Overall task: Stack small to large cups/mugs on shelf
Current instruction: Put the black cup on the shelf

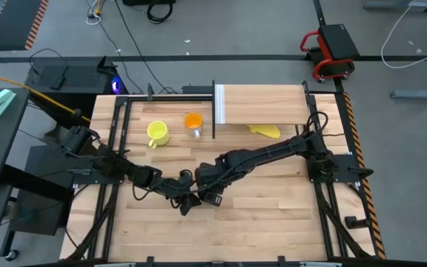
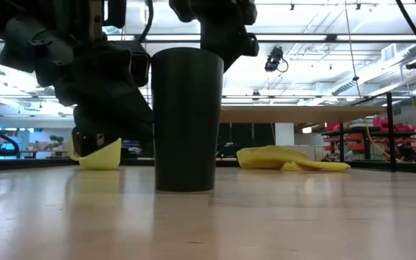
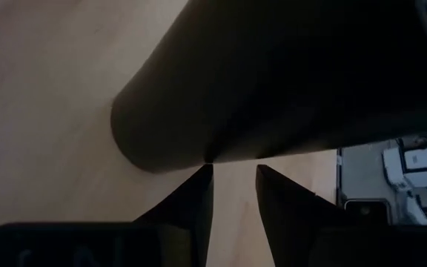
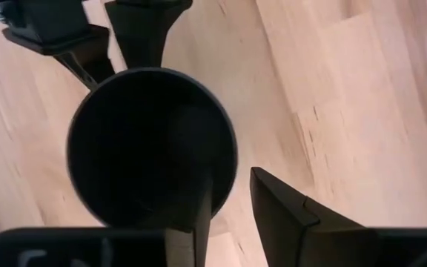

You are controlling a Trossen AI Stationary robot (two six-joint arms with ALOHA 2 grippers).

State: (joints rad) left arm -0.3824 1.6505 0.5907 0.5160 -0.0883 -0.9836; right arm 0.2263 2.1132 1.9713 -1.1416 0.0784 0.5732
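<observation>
Spread fingers [image 4: 284, 215] on the right gripper [image 1: 206, 194], one down inside the black cup [image 2: 184, 119], the other outside its rim with a gap showing, probably so as to pinch the wall for a lift. Parted fingers [image 3: 191, 200] on the left gripper [image 1: 186, 204] too, tips just short of the cup's side, gripping nothing, perhaps as a steadying guard. Across the wooden tabletop [image 1: 273, 222]: shelf [image 1: 262, 104] along the far edge toward the right corner, bare of cups; black cup upright near the middle; yellow mug [image 1: 157, 133] and orange cup [image 1: 193, 122] near the far edge, beside the shelf's white end panel [image 1: 219, 104]. Rim straddle clear only from the right wrist view; cup nearly hidden under both arms from above; upright stance on the wood plain only from table height.
</observation>
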